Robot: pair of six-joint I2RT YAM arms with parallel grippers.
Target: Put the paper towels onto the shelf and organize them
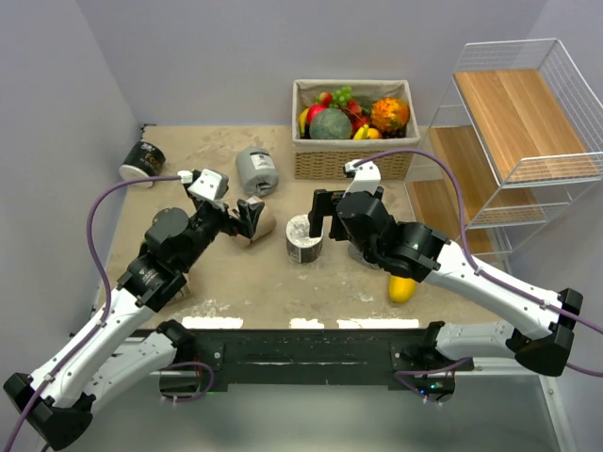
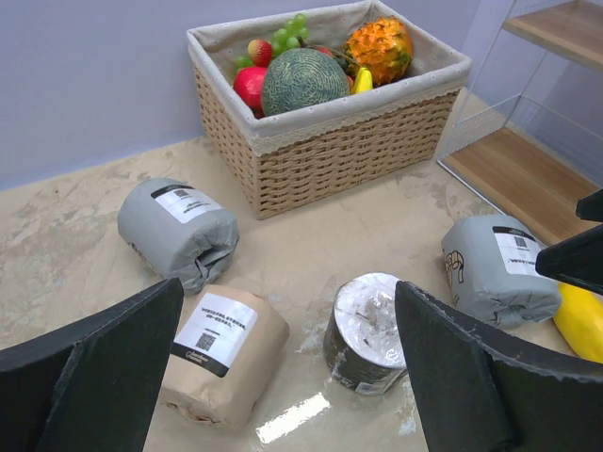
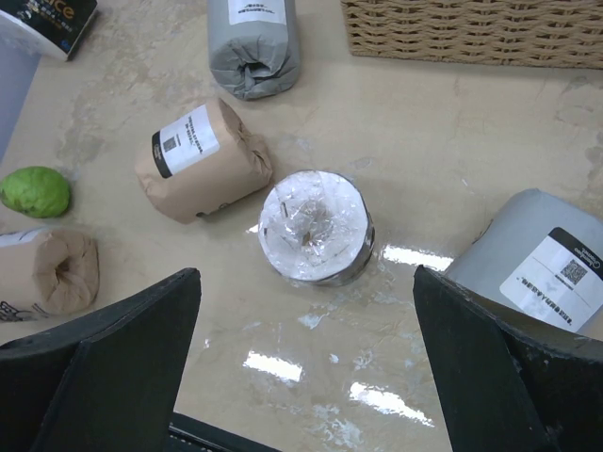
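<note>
Pale walls (image 1: pixel 188 56) close in a mottled beige table (image 1: pixel 283 292), and the paper towels are all down on it, spread across its left and middle. A black roll (image 1: pixel 141 160) lies at the far left by the wall. A grey roll (image 1: pixel 256 169) lies on its side just left of the wicker basket (image 1: pixel 350 162), which holds fruit at the far middle. Nearer, a tan roll (image 1: pixel 259 226) lies on its side, and just right of it an upright roll (image 1: pixel 303 237) in shiny wrap stands on end with its white top showing. The left gripper (image 1: pixel 247 215) hovers at the tan roll with its fingers spread wide, gripping nothing. The right gripper (image 1: pixel 327 207) hangs just beyond the upright roll, likewise spread wide and holding nothing. A second grey roll (image 3: pixel 542 268) lies right of the upright one; in the overhead view the right arm covers it. A second tan roll (image 3: pixel 52 273) and a green fruit (image 3: pixel 36 191) sit at the near left, hidden under the left arm from above. A yellow mango (image 1: pixel 402 288) lies on the near side of the right arm, close against it. The shelf (image 1: pixel 518 118) stands at the far right, its wooden boards stepping down toward the table, and the right arm stretches across the ground between it and the rolls.
</note>
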